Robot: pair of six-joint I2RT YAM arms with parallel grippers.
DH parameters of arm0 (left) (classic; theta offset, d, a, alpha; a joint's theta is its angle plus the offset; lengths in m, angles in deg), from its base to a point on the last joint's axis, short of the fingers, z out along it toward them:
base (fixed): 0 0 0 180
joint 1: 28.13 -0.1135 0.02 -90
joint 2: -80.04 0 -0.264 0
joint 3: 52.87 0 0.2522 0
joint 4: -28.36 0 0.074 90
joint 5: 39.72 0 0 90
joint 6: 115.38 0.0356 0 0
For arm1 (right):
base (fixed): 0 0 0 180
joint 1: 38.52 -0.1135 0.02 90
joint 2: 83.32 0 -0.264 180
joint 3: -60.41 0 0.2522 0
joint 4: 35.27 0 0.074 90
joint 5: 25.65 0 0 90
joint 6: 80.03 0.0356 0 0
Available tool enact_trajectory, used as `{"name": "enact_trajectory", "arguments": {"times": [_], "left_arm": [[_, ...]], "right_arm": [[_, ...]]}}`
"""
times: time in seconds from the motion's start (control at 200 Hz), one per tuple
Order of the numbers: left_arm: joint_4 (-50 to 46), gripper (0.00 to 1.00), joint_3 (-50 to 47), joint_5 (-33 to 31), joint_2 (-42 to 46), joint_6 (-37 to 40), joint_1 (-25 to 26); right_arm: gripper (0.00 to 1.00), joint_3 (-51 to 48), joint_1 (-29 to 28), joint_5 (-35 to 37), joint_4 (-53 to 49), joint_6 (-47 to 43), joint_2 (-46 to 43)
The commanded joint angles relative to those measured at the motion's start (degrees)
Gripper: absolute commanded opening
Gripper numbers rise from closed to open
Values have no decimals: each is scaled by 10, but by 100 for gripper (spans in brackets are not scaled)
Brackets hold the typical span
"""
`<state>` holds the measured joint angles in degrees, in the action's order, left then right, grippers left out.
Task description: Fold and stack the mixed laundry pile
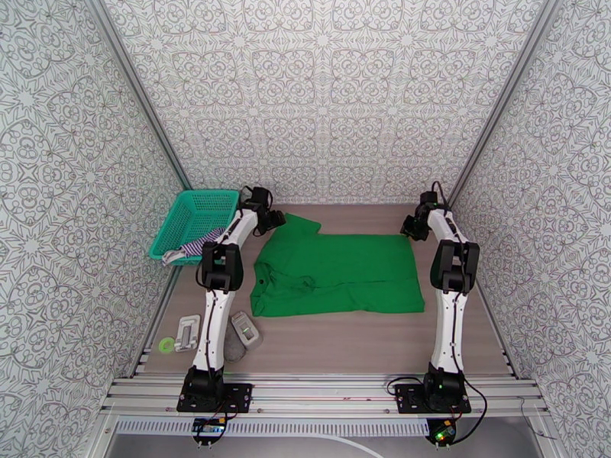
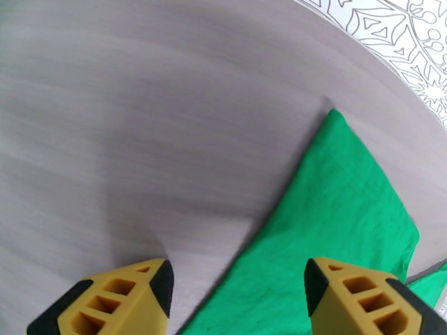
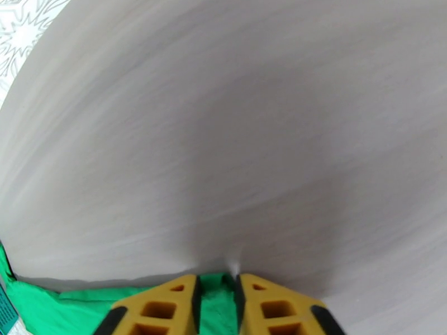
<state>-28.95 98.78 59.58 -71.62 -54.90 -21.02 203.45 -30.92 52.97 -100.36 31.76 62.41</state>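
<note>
**Operator:** What's in the basket?

**Spotter:** The teal mesh basket [image 1: 200, 215] sits at the far left of your counter [image 1: 344, 337], against the patterned wall. The striped top [image 1: 200, 243] lies bunched at its near end and spills over the near rim toward your left arm. How much of the top is inside the basket, I cannot tell.

**Operator:** And the other garment?

**Spotter:** The green shirt [image 1: 344, 272] is spread flat in the middle of the counter, between your two arms and well apart from the basket. One sleeve points toward the far left, and the collar end along its left side is rumpled.

**Operator:** Where are my grippers?

**Spotter:** Your left gripper [image 2: 239, 283] hangs over that far-left sleeve with its jaws wide apart and nothing between them. One finger is above bare counter and the other above green cloth. Your right gripper [image 3: 218, 294] is at the shirt's far right corner. Its jaws are pinched to a thin slit, and the shirt's edge sits in that slit.

**Operator:** Anything else nearby?

**Spotter:** Two small grey objects [image 1: 187, 332] and a green ring [image 1: 166, 345] lie near your left arm's base.
</note>
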Motion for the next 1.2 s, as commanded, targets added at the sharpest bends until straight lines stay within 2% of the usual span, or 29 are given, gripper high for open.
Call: {"name": "enact_trajectory", "arguments": {"times": [0.0, 0.16, 0.305, 0.485, 0.69, 0.81, 0.975, 1.195], "left_arm": [[22, 59, 9, 58, -36, 0, 3], [21, 54, 20, 74, -50, 2, 7], [15, 50, 24, 75, -57, 7, 11], [20, 32, 22, 68, -57, 8, 13], [52, 0, 21, 58, -41, 34, 20], [89, 0, -7, 52, -8, 44, 20], [186, 0, -93, 56, 65, 61, 16], [256, 0, -165, 110, 120, 48, 3]], "right_arm": [[14, 20, -9, -19, -6, -8, 23], [4, 28, -9, -28, 0, -8, 22], [0, 19, -10, -40, 10, -7, 17], [0, -12, -11, -44, 28, -7, -1], [0, -37, -10, -39, 47, -9, -18], [0, -47, -10, -39, 56, -9, -29], [0, -71, -10, -34, 69, -15, -56], [0, -90, -9, -29, 76, -34, -86]]}}
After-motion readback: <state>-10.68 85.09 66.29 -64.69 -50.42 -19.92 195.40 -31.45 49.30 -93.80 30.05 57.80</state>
